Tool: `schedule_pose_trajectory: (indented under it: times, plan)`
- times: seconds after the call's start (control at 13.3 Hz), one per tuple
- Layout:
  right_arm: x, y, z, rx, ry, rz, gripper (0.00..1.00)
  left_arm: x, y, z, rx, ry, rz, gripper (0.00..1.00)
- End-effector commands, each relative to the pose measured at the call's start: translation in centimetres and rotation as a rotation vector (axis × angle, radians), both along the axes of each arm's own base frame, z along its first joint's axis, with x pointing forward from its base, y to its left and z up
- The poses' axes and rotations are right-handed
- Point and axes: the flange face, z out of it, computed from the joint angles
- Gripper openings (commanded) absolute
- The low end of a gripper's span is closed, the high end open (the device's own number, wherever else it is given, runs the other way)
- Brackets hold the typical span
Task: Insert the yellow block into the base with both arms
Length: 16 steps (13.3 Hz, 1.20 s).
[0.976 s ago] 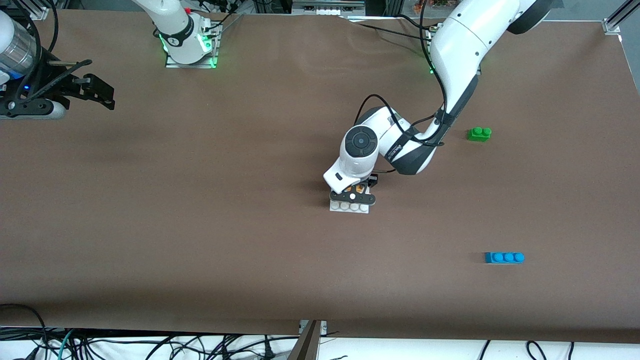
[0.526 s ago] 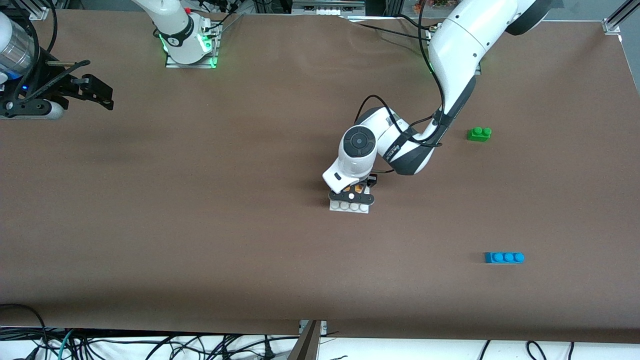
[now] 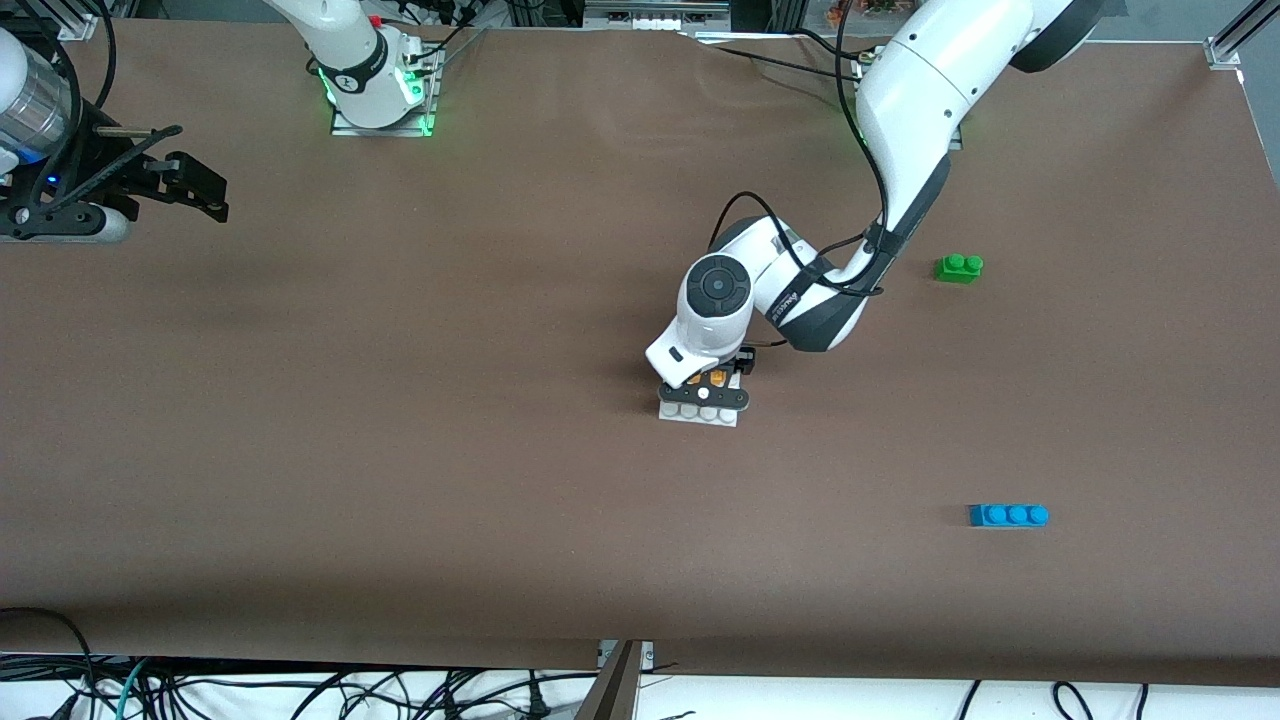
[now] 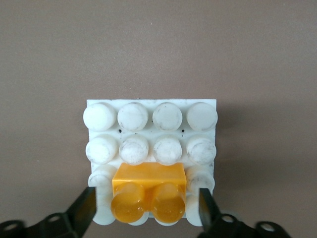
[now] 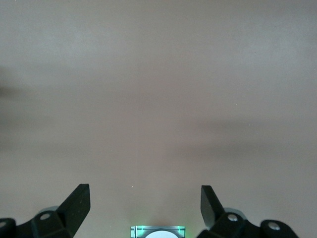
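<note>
So the yellow block [image 4: 149, 192] is seated on the base [image 4: 151, 110], one row in from the edge farthest from the front camera, with its long axis running along that edge. The left gripper [image 4: 147, 210] is parked right over it, jaws spread with a clear gap on each side of the block, so nothing is gripped. The block lies dead centre between the fingers [image 4: 85, 207], its long axis running from one to the other, so a straight lift looks like all that's needed to clear it. Insertion is judged basically done. The right gripper [image 5: 145, 206] is kept waiting, open and empty over bare table at its own arm's end, well apart from the base [image 3: 699, 413], so the left arm is clearly nearer.
</note>
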Motion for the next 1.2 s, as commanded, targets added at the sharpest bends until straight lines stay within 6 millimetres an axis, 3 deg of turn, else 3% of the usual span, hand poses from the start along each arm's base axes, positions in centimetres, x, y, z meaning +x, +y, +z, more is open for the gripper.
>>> schedule_pose_trajectory:
  times: [0.0, 0.23, 0.53, 0.68, 0.83, 0.98, 1.05, 1.13]
  plan:
    - [0.1, 0.0, 0.5, 0.020, -0.001, 0.013, 0.99, 0.8, 0.3, 4.4, 0.014, -0.050, 0.012, 1.00]
    - [0.0, -0.1, 0.4, 0.019, 0.007, 0.011, 0.99, 0.8, 2.1, 13.4, 0.065, -0.091, 0.028, 1.00]
    - [0.0, -0.4, 0.4, 0.019, 0.008, 0.007, 0.99, 0.5, 9.0, 24.6, 0.156, -0.107, 0.042, 1.00]
    - [0.1, -0.4, 0.4, 0.020, 0.005, 0.007, 0.99, 1.6, 14.5, 28.0, 0.164, -0.072, -0.023, 1.00]
    - [0.1, -0.4, 0.4, 0.020, 0.002, 0.007, 0.99, 2.6, 19.2, 33.2, 0.091, -0.009, -0.053, 1.00]
    - [0.1, -0.3, 0.5, 0.020, -0.003, 0.007, 0.99, 1.9, 23.9, 37.4, 0.069, -0.026, 0.008, 1.00]
    - [0.1, -0.1, 0.5, 0.020, -0.004, 0.010, 0.99, 0.8, 25.5, 37.5, 0.055, -0.010, 0.033, 1.00]
    - [0.1, -0.1, 0.5, 0.020, -0.004, 0.008, 0.99, 0.2, 28.4, 37.5, -0.008, 0.007, 0.041, 1.00]
